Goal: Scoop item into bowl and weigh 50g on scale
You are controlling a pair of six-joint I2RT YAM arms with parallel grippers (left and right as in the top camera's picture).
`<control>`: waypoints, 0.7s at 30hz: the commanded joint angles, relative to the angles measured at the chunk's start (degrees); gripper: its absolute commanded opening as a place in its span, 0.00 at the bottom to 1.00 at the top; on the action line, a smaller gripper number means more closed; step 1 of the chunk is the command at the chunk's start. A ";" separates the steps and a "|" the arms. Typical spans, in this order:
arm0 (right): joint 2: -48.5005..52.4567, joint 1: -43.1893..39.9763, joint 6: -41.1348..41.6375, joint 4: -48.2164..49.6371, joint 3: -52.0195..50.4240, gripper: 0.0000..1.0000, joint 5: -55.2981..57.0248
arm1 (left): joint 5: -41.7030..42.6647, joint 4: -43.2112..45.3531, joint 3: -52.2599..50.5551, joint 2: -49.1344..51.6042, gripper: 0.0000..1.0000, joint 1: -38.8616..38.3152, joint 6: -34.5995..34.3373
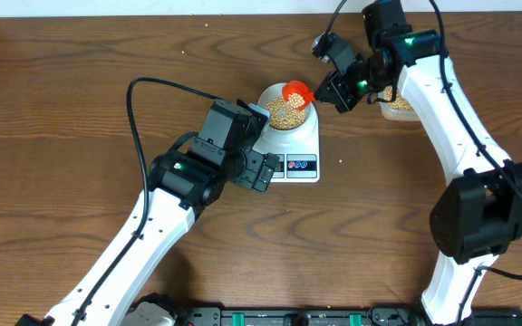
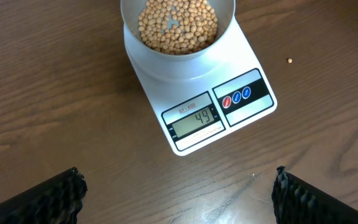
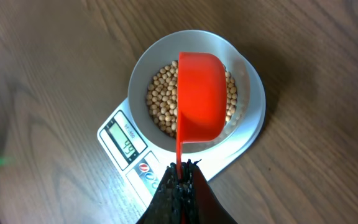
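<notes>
A white bowl (image 1: 285, 116) holding tan beans (image 1: 285, 112) stands on the white scale (image 1: 304, 145). In the left wrist view the bowl (image 2: 178, 53) and beans (image 2: 178, 26) sit above the scale's display (image 2: 194, 118), which reads 49. My right gripper (image 3: 183, 171) is shut on the handle of an orange scoop (image 3: 199, 95), held tipped over the bowl (image 3: 143, 68); the scoop also shows in the overhead view (image 1: 297, 92). My left gripper (image 2: 178, 193) is open and empty over bare table in front of the scale.
A clear container with beans (image 1: 397, 102) sits at the back right, partly hidden by my right arm. A single loose bean (image 2: 289, 60) lies on the table right of the scale. The left arm (image 1: 198, 167) is close to the scale's left side.
</notes>
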 commanded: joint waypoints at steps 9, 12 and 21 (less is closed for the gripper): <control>-1.68 1.18 -5.86 0.63 0.02 0.01 2.12 | -0.72 -0.07 -0.02 0.44 0.98 0.20 -0.09; -1.68 1.33 -6.84 0.94 0.02 0.01 2.12 | -0.72 -0.07 -0.02 0.44 0.98 0.20 -0.11; -1.68 1.33 -8.44 1.07 0.02 0.01 1.86 | -0.72 -0.07 -0.02 0.44 0.98 0.20 -0.11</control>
